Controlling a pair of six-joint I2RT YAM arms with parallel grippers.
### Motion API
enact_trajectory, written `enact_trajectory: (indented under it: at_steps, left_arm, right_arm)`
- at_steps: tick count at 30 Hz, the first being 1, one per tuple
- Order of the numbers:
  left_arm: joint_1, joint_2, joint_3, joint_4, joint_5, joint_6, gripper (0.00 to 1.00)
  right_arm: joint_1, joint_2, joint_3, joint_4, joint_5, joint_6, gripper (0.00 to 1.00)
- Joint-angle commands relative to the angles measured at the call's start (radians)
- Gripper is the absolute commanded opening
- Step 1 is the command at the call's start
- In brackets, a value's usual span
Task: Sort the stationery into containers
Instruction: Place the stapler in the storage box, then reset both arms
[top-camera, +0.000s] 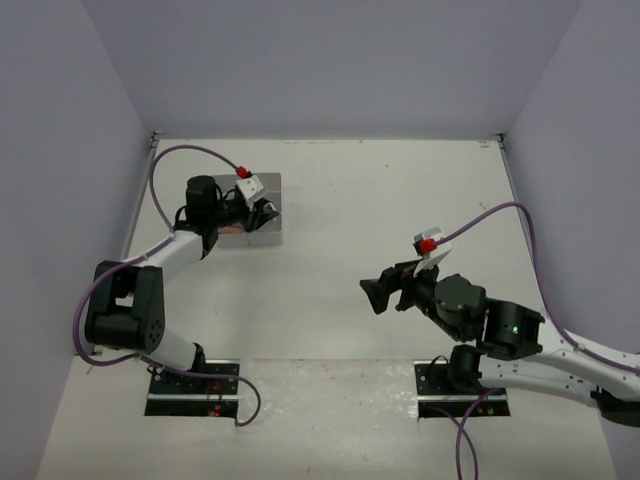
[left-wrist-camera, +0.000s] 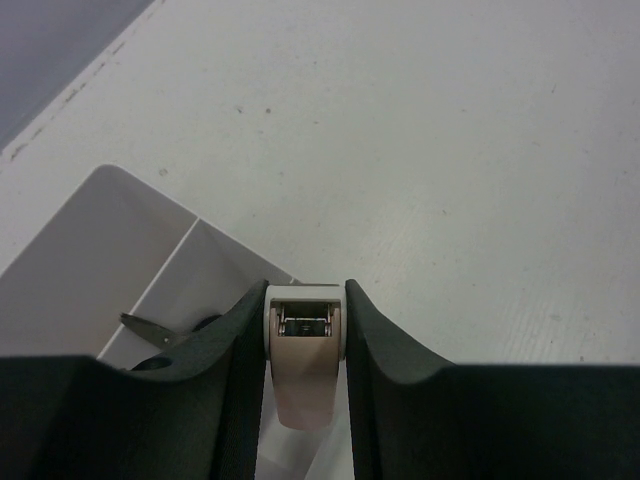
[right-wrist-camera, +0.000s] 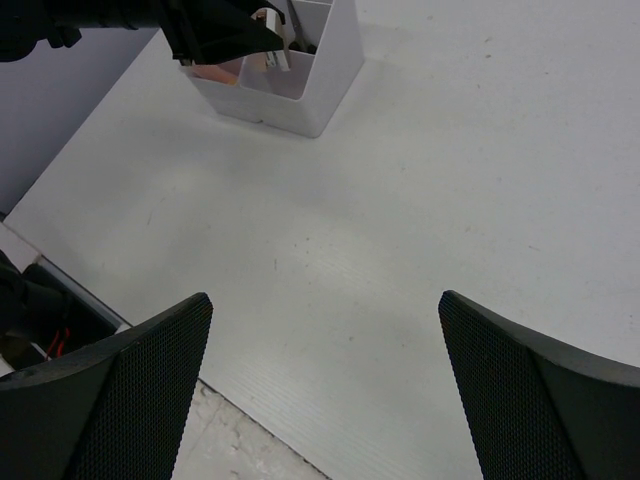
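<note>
My left gripper (left-wrist-camera: 306, 288) is shut on a small pink and white stationery piece (left-wrist-camera: 305, 370) with a metal part at its tip. It holds the piece over the right side of the white containers (left-wrist-camera: 100, 250). In the compartment to its left lie small scissors (left-wrist-camera: 150, 331), showing a metal blade and a black handle. From above, the left gripper (top-camera: 262, 212) hangs over the containers (top-camera: 270, 238) at the back left. The right gripper (top-camera: 378, 292) stands open over bare table, nothing between its fingers (right-wrist-camera: 150, 380). The right wrist view shows the containers (right-wrist-camera: 310, 95) far ahead.
Purple cables loop from both arms, the right one (top-camera: 500, 215) arching over the table's right side. The table's near edge (right-wrist-camera: 230, 400) runs just under the right gripper. Pale walls close off the left, back and right.
</note>
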Motion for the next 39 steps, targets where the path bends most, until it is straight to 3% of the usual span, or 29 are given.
enact_trajectory:
  at_steps: [1, 8, 12, 21, 24, 29, 34, 36, 39]
  left_arm:
    - [0.008, 0.023, 0.025, -0.029, 0.03, 0.083, 0.05]
    - [0.008, 0.044, 0.025, -0.055, -0.006, 0.101, 0.14]
    - [0.008, 0.059, 0.018, -0.05, -0.027, 0.078, 0.28]
    - [0.008, 0.033, 0.025, -0.049, -0.069, 0.045, 0.42]
    - [0.007, 0.031, 0.041, -0.061, -0.075, 0.028, 0.57]
    - [0.008, 0.01, 0.078, -0.075, -0.053, 0.002, 0.57]
    - [0.008, -0.096, 0.168, -0.13, -0.036, -0.129, 0.59]
    - [0.007, -0.154, 0.21, -0.221, -0.065, -0.215, 1.0]
    - [0.006, -0.364, 0.227, -0.373, -0.236, -0.412, 1.0]
  right_arm:
    - [-0.002, -0.014, 0.0, -0.029, 0.027, -0.005, 0.99]
    - [-0.001, -0.017, 0.0, -0.036, 0.03, -0.011, 0.99]
    - [-0.002, -0.023, -0.002, -0.041, 0.029, -0.014, 0.99]
    - [-0.001, -0.035, -0.002, -0.041, 0.02, -0.02, 0.99]
    - [-0.001, -0.033, -0.002, -0.041, 0.016, -0.02, 0.99]
    - [-0.002, -0.026, 0.003, -0.041, 0.014, -0.023, 0.99]
    - [-0.001, -0.014, 0.016, -0.035, 0.027, -0.03, 0.99]
    - [-0.001, -0.008, 0.028, -0.034, 0.054, -0.031, 0.99]
    - [-0.001, -0.003, 0.058, -0.081, 0.142, 0.0, 0.99]
